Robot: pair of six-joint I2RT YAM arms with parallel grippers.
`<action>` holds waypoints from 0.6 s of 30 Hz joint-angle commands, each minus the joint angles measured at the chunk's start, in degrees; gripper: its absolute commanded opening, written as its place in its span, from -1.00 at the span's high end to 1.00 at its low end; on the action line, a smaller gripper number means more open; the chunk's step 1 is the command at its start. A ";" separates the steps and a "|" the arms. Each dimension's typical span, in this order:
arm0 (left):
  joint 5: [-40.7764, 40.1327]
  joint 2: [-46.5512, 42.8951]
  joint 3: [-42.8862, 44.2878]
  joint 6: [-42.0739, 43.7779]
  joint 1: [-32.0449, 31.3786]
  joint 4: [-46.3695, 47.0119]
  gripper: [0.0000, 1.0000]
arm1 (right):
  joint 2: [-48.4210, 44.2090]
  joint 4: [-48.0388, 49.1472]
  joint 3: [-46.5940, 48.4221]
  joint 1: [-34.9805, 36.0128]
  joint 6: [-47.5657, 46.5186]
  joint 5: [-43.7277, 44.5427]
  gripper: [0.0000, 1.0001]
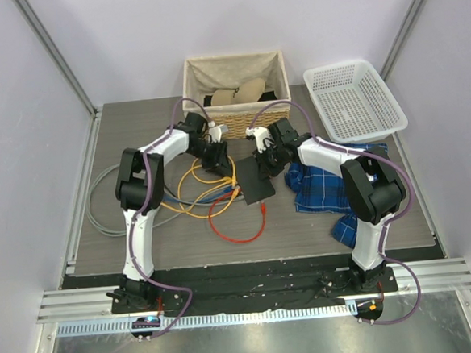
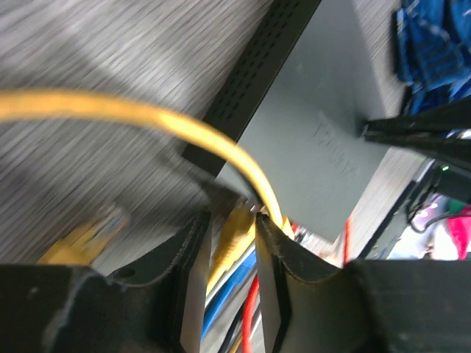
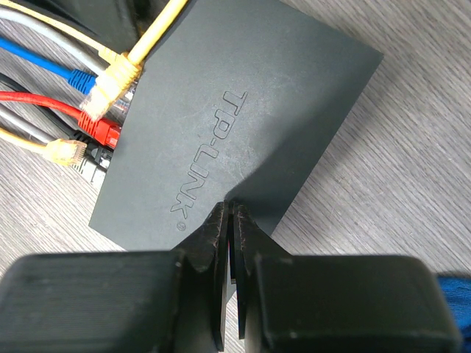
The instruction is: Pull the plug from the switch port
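Note:
The black switch (image 1: 258,188) lies flat mid-table; it also shows in the left wrist view (image 2: 316,110) and, with TP-LINK lettering, in the right wrist view (image 3: 243,95). Yellow (image 3: 116,76), blue (image 3: 81,79) and red (image 3: 104,131) plugs crowd its socket edge. My left gripper (image 1: 221,160) (image 2: 234,220) is at that edge, its fingers part open on either side of the yellow plug (image 2: 234,239). My right gripper (image 1: 265,162) (image 3: 232,207) is shut and empty, its tips pressed down on the switch's top.
Loose yellow (image 1: 198,191), red (image 1: 239,229) and grey (image 1: 108,203) cables coil left of the switch. A loose yellow plug (image 2: 88,235) lies nearby. A blue plaid cloth (image 1: 333,184) lies right. A wicker basket (image 1: 271,81) and a white plastic basket (image 1: 354,99) stand at the back.

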 commanded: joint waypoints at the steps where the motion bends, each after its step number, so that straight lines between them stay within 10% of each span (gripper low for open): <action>1: -2.21 4.87 -1.63 -6.28 -0.24 3.32 0.33 | 1.55 -6.43 -1.83 0.04 -1.45 3.90 0.81; 18: -4.93 4.79 -4.53 -11.12 -0.68 6.22 0.38 | 3.74 -7.04 0.54 1.09 -1.54 3.99 0.81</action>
